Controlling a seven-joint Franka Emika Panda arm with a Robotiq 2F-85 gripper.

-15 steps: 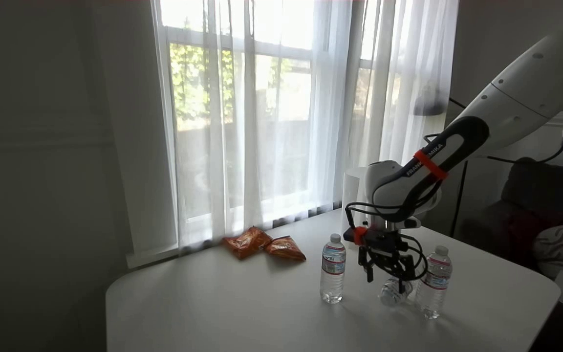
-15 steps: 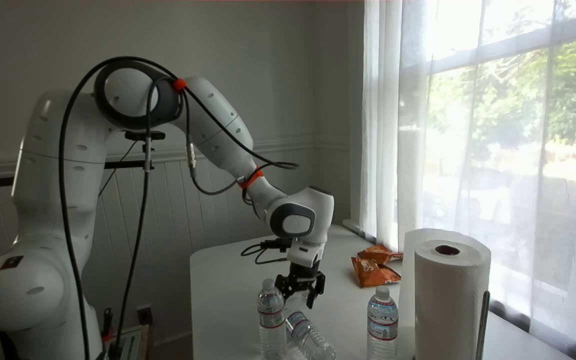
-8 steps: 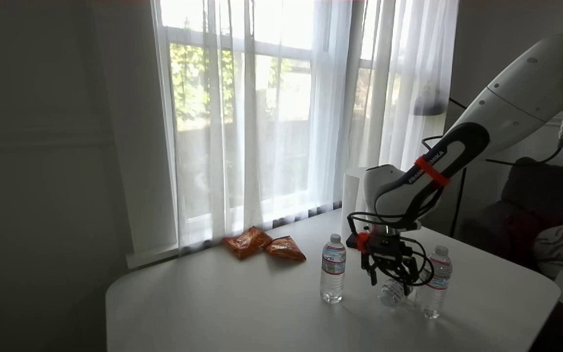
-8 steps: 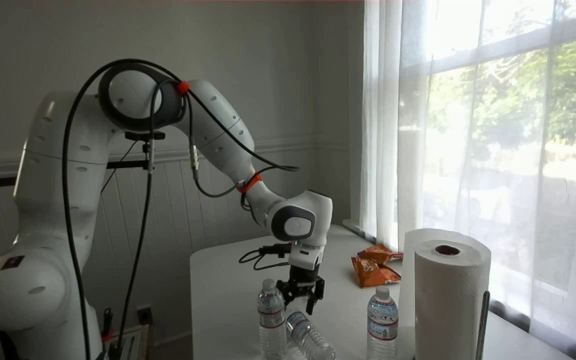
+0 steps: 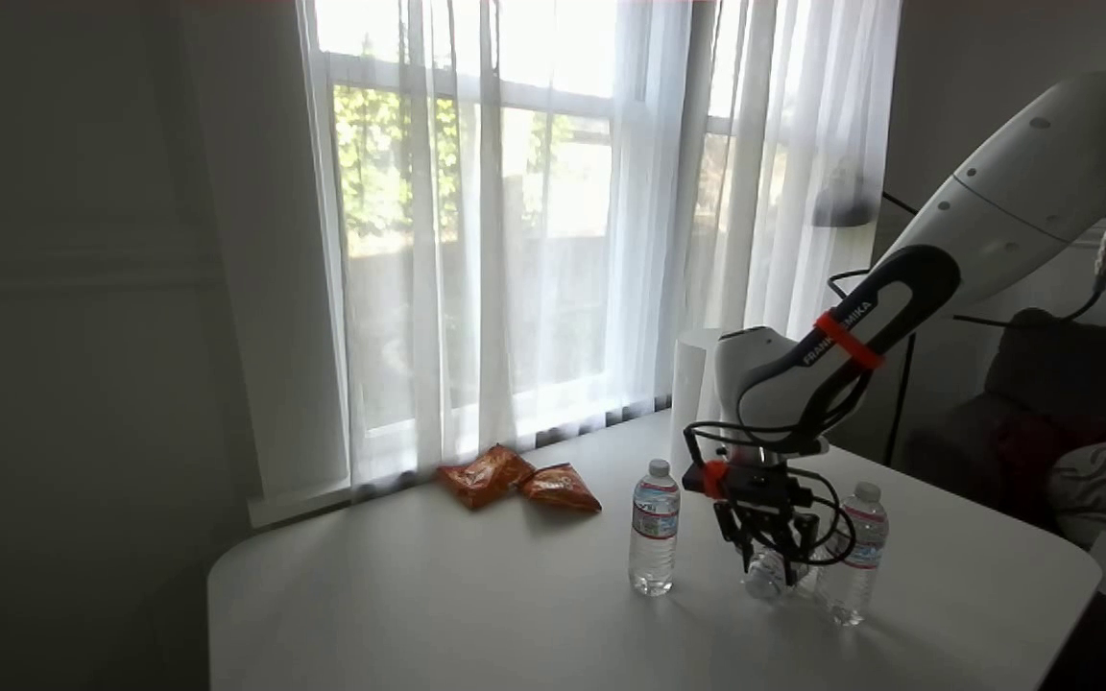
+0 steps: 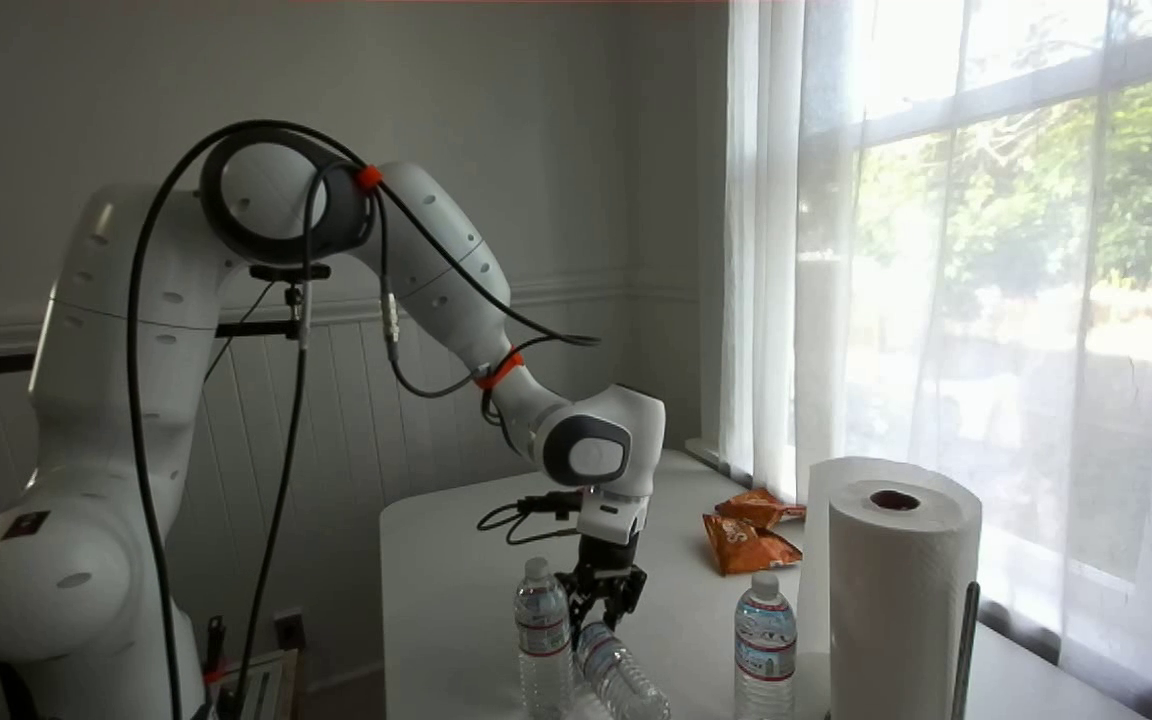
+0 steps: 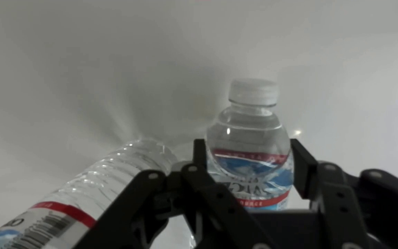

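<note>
Sheer curtains (image 5: 491, 288) filter daylight onto a white table (image 5: 371, 595) set against the window (image 5: 366, 144). In an exterior view, the gripper (image 5: 768, 572) reaches down over a lying bottle (image 5: 762, 583) on the table, between a window-side upright bottle (image 5: 653, 552) and an arm-side upright bottle (image 5: 853, 571). Orange snack packets (image 5: 486, 477) rest by the curtains, well apart from the bottles. The gripper covers much of the lying bottle; only its near end shows plainly.

In an exterior view, a paper towel roll (image 6: 896, 600) stands beside the window-side upright bottle. The lying bottle slants toward the lower edge, its far end hidden at the gripper, and the upright bottles' bases are cut off. Whether the lying bottle touches the arm-side upright bottle is hard to tell.

In the wrist view, the jaws stand partly open, the fingers (image 7: 199, 152) at both sides of the lying bottle around its shoulder, still closing and not yet holding it. Likely they straddle it crosswise because a bottle on its side offers its round width to a gripper pointing down. Its base is hidden behind the gripper, and the arm-side upright bottle runs off the lower left corner.
</note>
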